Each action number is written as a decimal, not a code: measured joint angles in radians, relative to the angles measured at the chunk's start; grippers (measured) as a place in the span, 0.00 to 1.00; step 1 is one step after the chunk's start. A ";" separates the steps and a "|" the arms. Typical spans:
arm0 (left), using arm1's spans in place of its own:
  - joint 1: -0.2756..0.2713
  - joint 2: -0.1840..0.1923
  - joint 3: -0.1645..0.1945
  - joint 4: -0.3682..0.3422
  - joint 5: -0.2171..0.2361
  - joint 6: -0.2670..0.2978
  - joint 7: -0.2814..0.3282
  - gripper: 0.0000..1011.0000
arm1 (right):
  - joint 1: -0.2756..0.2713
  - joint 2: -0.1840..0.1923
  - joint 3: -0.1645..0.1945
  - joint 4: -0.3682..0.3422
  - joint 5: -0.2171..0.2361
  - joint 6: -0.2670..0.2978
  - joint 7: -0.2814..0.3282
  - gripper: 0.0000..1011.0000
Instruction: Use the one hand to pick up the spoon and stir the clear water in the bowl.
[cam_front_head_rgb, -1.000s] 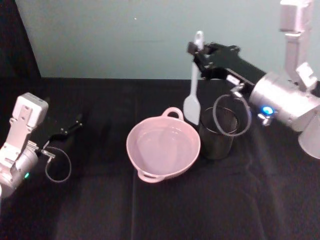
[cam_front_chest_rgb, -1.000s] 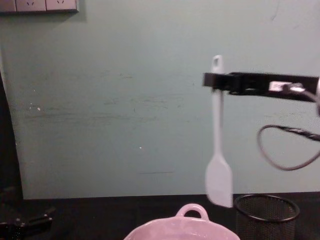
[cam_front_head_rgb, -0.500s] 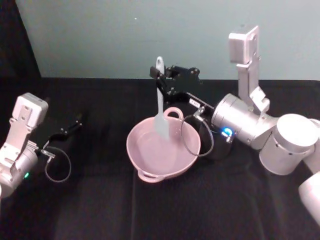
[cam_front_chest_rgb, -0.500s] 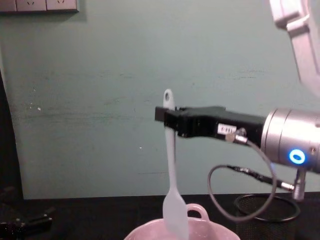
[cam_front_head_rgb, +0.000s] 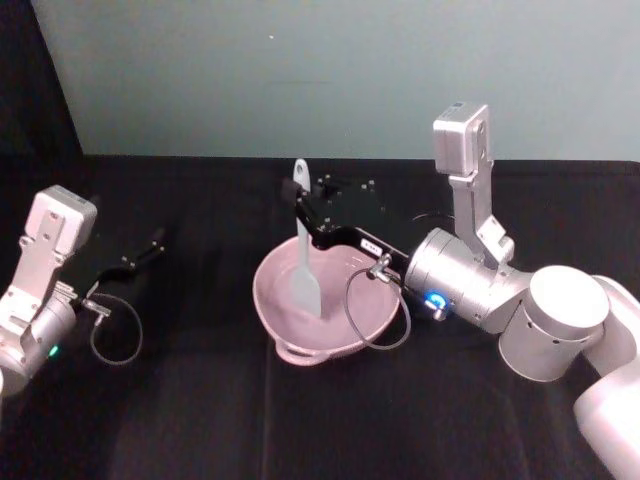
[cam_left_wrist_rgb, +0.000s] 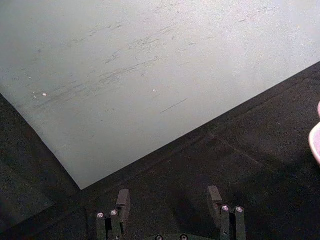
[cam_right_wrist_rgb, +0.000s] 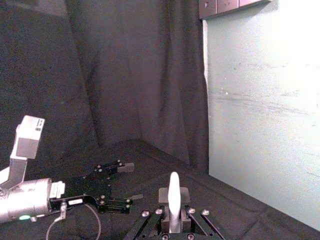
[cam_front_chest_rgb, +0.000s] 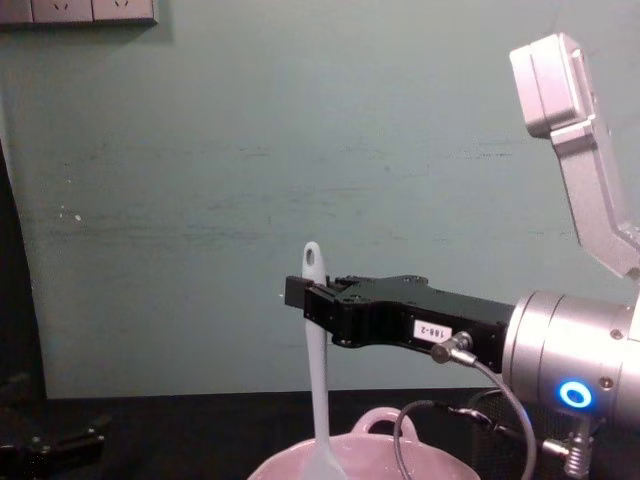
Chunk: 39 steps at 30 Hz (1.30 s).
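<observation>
In the head view, the right gripper (cam_front_head_rgb: 303, 207) was clamped on the upper handle of the one spoon (cam_front_head_rgb: 304, 262). The spoon hung nearly upright below the jaws, its flat head down inside the single bowl (cam_front_head_rgb: 266, 305). The bowl sat near the middle of the table (cam_front_head_rgb: 200, 420), with bare black cloth between it and the front and left edges. The left gripper (cam_front_head_rgb: 152, 246) lay near the table's left edge, well apart from the bowl.

In the left wrist view, the left gripper's fingers (cam_left_wrist_rgb: 122, 200) stood wide apart with nothing between them.

In the right wrist view, the spoon's handle tip rose between the right gripper's closed jaws.

In the chest view, the spoon's holed tip stood just above the jaws, and its lower end dropped in front of the bowl's far rim.
</observation>
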 joint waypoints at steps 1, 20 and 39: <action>0.000 0.000 0.000 0.000 0.000 0.000 0.000 1.00 | 0.000 -0.002 0.000 0.003 0.000 0.000 0.001 0.12; 0.000 0.000 0.000 0.000 0.000 0.000 0.000 1.00 | 0.118 -0.093 0.001 0.183 -0.026 -0.013 0.008 0.12; 0.000 0.000 0.000 0.000 0.000 0.000 0.000 1.00 | 0.076 -0.034 0.071 0.144 -0.027 0.007 -0.015 0.12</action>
